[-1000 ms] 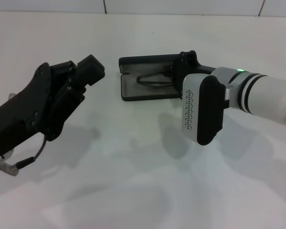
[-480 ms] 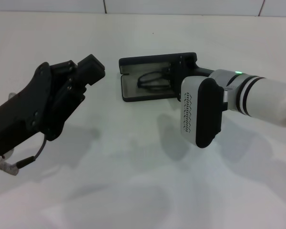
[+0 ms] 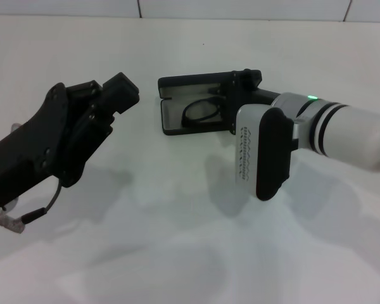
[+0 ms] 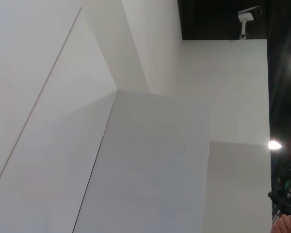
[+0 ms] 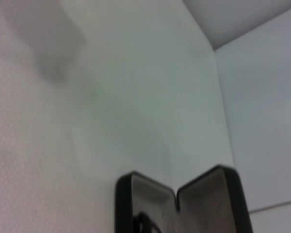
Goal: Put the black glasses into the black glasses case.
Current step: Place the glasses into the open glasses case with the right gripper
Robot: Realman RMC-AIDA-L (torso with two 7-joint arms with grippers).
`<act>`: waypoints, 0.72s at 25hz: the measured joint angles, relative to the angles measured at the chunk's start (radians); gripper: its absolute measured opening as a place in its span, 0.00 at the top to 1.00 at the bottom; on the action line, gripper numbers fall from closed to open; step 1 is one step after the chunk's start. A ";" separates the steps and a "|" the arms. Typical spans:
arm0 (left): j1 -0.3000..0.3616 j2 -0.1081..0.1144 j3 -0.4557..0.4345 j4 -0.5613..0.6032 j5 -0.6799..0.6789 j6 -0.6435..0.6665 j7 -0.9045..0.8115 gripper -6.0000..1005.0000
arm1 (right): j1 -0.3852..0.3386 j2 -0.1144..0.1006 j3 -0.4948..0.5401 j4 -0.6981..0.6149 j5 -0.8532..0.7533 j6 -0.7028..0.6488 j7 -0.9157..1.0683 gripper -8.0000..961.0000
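The black glasses case (image 3: 172, 119) lies open on the white table, past its middle, lid standing at the back. The black glasses (image 3: 201, 113) rest in its grey-lined tray, lenses toward the case's left end. My right gripper (image 3: 242, 95) hangs over the case's right end, right at the glasses; its hold is hidden behind the wrist. The right wrist view shows the open case (image 5: 203, 194) and a sliver of the glasses (image 5: 144, 224). My left gripper (image 3: 117, 92) hangs raised at the left, well apart from the case.
A white table (image 3: 177, 209) spreads around the case, with a white tiled wall (image 3: 240, 7) behind it. A loose cable (image 3: 35, 212) dangles under my left arm. The left wrist view shows white walls (image 4: 150, 160) and a dark ceiling.
My right arm has shifted left and slightly toward me along the case. The glasses have turned a little in the tray, their lenses looking rounder. The left arm has not moved.
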 joint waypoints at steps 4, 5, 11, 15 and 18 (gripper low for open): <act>0.001 0.001 0.000 0.000 0.000 0.001 0.000 0.95 | -0.047 0.000 -0.015 -0.061 0.016 0.009 0.000 0.90; 0.002 0.002 0.000 0.000 -0.001 0.002 0.000 0.95 | -0.068 0.000 -0.014 -0.085 0.031 0.007 0.000 0.90; 0.012 0.009 0.000 -0.001 -0.006 0.002 0.000 0.95 | -0.260 -0.001 0.068 -0.309 0.135 -0.118 0.000 0.90; 0.013 0.013 0.000 -0.002 -0.007 0.002 0.000 0.95 | -0.395 -0.006 0.139 -0.425 0.141 -0.189 0.001 0.90; 0.014 0.020 0.000 -0.004 -0.008 0.002 0.000 0.95 | -0.433 -0.009 0.176 -0.443 0.141 -0.209 0.003 0.90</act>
